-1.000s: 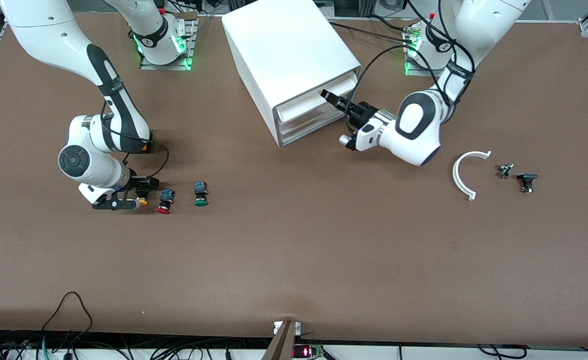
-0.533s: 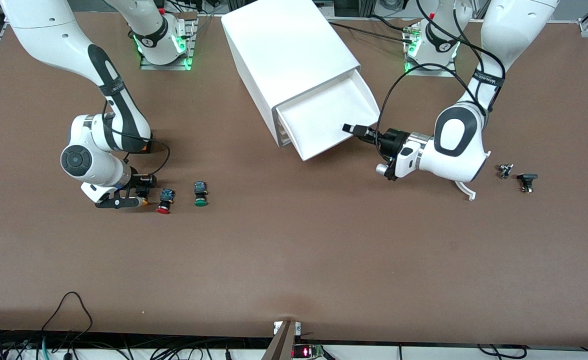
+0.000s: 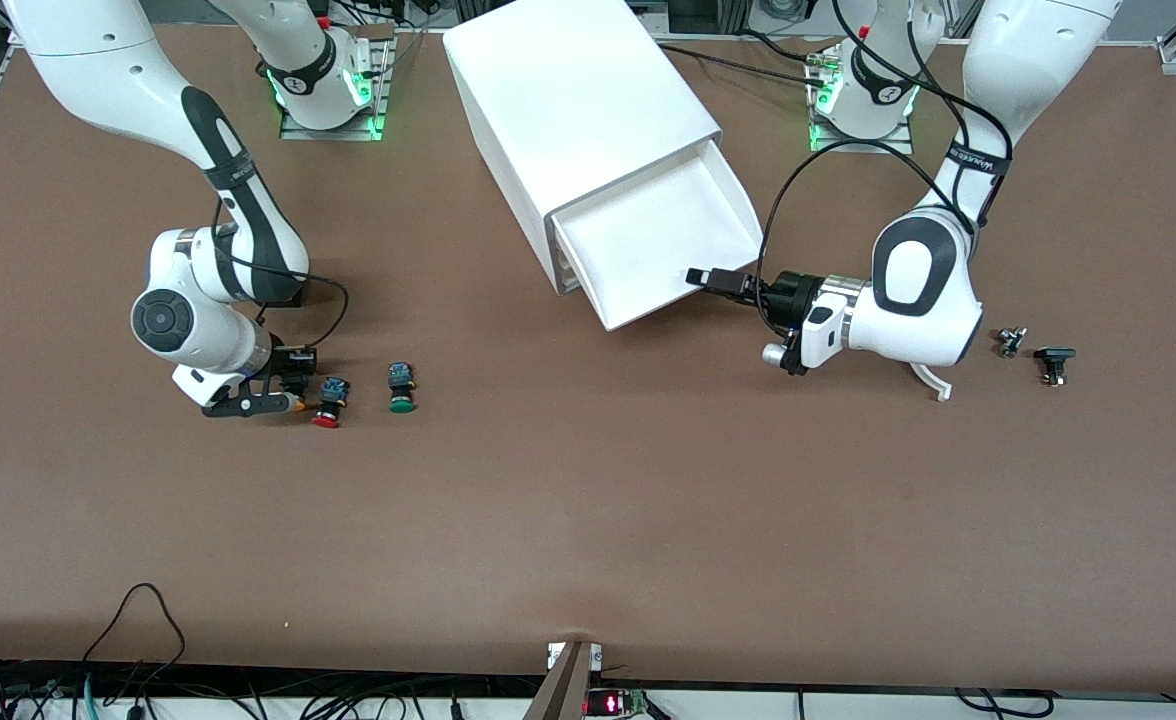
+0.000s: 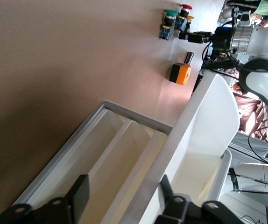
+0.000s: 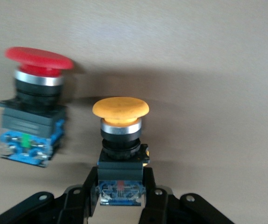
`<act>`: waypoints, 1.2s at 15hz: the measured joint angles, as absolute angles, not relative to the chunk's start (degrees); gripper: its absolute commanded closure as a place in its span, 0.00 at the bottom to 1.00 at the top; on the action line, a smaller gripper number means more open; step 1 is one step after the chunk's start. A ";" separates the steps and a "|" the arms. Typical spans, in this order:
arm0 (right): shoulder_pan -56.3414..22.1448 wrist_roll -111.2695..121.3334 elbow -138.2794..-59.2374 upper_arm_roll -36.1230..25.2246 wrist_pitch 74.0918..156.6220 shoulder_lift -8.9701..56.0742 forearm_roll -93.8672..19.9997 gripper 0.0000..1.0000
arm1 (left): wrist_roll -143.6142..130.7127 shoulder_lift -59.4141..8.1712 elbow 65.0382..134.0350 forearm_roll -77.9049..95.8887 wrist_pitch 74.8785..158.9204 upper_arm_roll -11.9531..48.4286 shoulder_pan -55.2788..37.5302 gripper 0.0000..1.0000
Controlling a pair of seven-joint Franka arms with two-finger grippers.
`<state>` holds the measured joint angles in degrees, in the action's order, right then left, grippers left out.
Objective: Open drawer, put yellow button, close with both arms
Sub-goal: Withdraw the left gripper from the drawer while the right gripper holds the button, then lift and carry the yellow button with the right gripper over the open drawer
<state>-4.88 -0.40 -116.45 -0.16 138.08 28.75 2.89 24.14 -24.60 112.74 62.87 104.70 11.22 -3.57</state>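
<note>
The drawer [image 3: 648, 240], the top one of the white cabinet [image 3: 578, 100], is pulled out and has nothing in it. My left gripper [image 3: 713, 278] is at the middle of the drawer's front edge. In the left wrist view my left gripper [image 4: 122, 193] is open, with the drawer's front wall [image 4: 190, 135] between the spread fingers. The yellow button [image 5: 120, 109] has an orange-yellow cap and a black-and-blue body. My right gripper [image 5: 120, 193] is shut on that body. It is low at the table toward the right arm's end, where the right gripper [image 3: 283, 388] hides most of the button.
A red-capped button [image 3: 328, 405] and a green-capped button [image 3: 401, 390] stand beside the yellow one. A small orange box [image 4: 179, 73] lies by the right arm. A white curved piece [image 3: 933, 380] and two small dark parts [image 3: 1010, 342] [image 3: 1053, 362] lie toward the left arm's end.
My left gripper drew the top drawer out from almost shut, then opened its fingers. My right gripper closed on the yellow button's body.
</note>
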 measured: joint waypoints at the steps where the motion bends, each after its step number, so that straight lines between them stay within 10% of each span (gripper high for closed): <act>1: -4.89 -0.33 -116.20 0.40 138.06 28.52 2.89 0.73 | 24.14 -24.57 112.05 62.45 105.67 11.07 -3.47 0.00; 9: -4.92 0.21 -103.38 3.58 122.35 23.62 2.89 0.76 | 23.94 -17.78 102.92 44.12 110.59 4.31 0.77 0.00; 18: -5.18 0.61 -85.82 15.37 113.45 23.06 2.75 0.76 | 4.07 2.44 99.57 8.84 92.84 3.19 1.00 0.00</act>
<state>-5.18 0.61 -85.82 15.37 113.45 23.06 2.75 4.07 2.44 99.57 8.84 92.84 3.19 1.00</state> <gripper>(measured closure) 0.590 0.000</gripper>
